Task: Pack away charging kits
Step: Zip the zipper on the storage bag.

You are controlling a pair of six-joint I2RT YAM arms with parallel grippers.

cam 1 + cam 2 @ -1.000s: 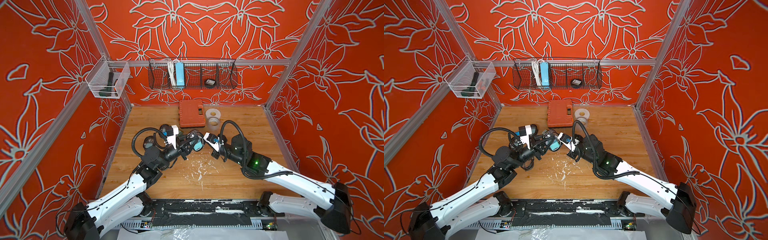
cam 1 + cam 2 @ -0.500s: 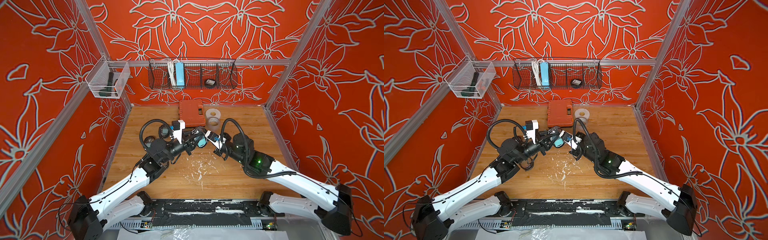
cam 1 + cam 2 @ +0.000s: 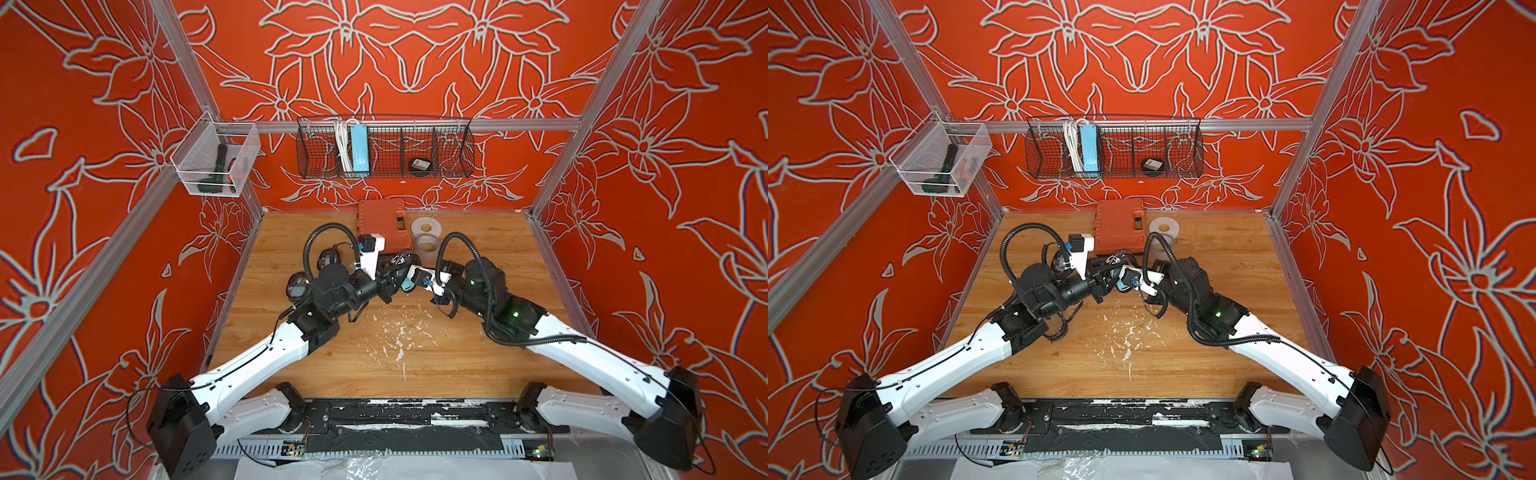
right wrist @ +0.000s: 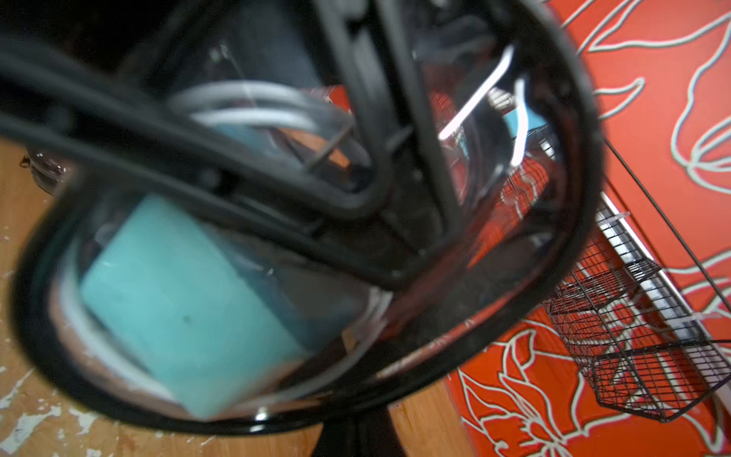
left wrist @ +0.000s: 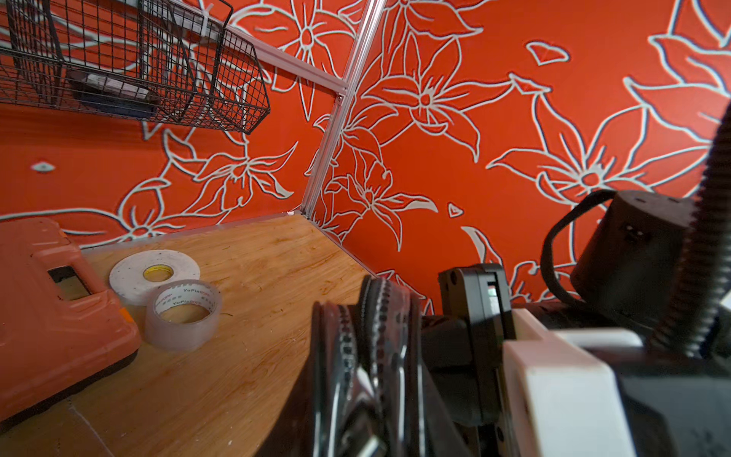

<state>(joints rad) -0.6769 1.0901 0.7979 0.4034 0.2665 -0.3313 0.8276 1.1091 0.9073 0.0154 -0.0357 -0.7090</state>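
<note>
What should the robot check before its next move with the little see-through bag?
1. Teal plug inside the pouch: ok.
2. White cable inside too: ok.
3. Left gripper clamped on the pouch: ok.
4. Right gripper shut at the pouch; what it pinches: cannot tell.
5. Zip fully closed: cannot tell, too blurred.
6. Free compartments in the wire basket: ok.

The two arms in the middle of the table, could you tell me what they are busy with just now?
The left gripper and the right gripper are both closed on one clear pouch, held above the table between them. A teal plug and a coiled white cable are already inside it. Two more pouches lie on the table by the left arm.
</note>
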